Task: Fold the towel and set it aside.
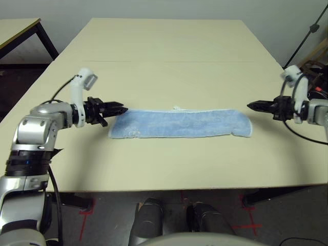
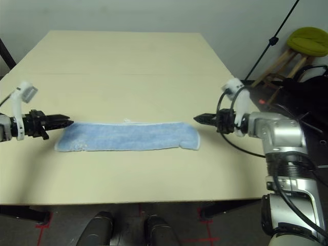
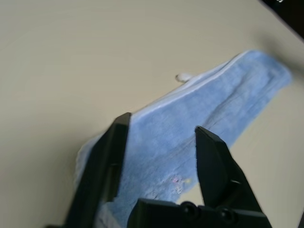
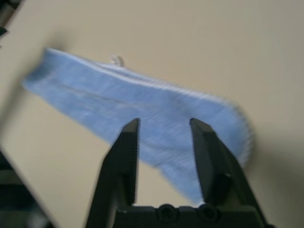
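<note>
- The towel [image 1: 180, 123] is laid flat on the cream table [image 1: 169, 56] as a long, narrow folded strip, stretched from the robot's left to its right near the table's front edge.
- A white stitched edging is seen along the strip's far long side, and a small white tag [image 1: 178, 107] pokes out at about the middle of that side.
- The left gripper [image 1: 121, 109] is held just off the towel's left end, slightly above it and pointed inward; its fingers are spread apart and nothing is clamped between them.
- The right gripper [image 2: 198, 119] is held just beyond the towel's right end, pointed inward; in the right wrist view its fingers [image 4: 124, 156] are seen parted, with nothing between them.
- The towel is touched by neither gripper.
</note>
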Robot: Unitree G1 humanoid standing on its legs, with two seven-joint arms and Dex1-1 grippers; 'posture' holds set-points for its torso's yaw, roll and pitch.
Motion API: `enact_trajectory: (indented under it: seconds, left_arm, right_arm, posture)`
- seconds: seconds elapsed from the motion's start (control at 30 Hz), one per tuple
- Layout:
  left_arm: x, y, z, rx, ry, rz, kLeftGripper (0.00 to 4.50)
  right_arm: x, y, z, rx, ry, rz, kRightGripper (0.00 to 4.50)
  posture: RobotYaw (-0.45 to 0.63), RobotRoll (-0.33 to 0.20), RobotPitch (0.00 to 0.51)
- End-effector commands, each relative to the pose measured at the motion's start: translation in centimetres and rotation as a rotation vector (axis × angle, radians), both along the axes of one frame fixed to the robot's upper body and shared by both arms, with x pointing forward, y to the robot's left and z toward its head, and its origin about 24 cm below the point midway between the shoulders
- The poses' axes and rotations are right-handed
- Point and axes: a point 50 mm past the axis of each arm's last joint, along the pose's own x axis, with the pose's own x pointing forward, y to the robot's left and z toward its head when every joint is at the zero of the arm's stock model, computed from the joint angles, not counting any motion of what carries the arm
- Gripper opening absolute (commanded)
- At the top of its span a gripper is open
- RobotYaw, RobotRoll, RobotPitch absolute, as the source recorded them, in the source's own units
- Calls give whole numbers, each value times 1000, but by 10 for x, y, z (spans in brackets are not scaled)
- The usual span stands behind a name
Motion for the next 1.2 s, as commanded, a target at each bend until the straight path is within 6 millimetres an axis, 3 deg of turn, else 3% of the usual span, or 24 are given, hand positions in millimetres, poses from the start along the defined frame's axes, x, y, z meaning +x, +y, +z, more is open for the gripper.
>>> enact_trajectory:
  seconds: [0.03, 0.1, 0.13, 0.3, 0.47, 0.6, 0.9, 1.13, 1.2]
  left_arm:
    - [-5, 2, 6, -10, -57, -61, 3955]
    - [-10, 0, 7, -13, -79, -116, 4500]
    - [-11, -1, 7, -2, -100, -141, 4500]
    - [-19, 6, -9, 198, -120, -258, 4500]
    - [-7, 13, -3, 267, -182, -271, 4500]
    - [1, 14, 3, 256, -212, -297, 4500]
    - [-4, 10, 3, 199, -193, -369, 4500]
    - [-6, 6, 1, 189, -182, -383, 4500]
    - [-7, 6, 0, 188, -177, -382, 4500]
  right_arm:
    - [-16, 4, -5, 93, 106, -32, 3419]
    - [-25, 5, -10, 135, 159, -53, 4171]
    - [-29, 5, -14, 148, 179, -67, 4447]
    - [-45, 12, -41, 215, 219, -114, 4447]
    - [-51, 25, -55, 242, 229, -150, 4447]
    - [-47, 31, -67, 277, 245, -258, 4447]
    - [-38, 36, -81, 279, 256, -478, 4447]
    - [-27, 49, -87, 305, 259, -530, 4447]
    - [-25, 51, -90, 295, 261, -554, 4052]
  posture:
    - [169, 0, 117]
    - [170, 0, 119]
    - [174, 0, 120]
    - [173, 0, 121]
    - [179, 0, 119]
    - [182, 0, 117]
    - [185, 0, 103]
    - [191, 0, 98]
    - [195, 0, 100]
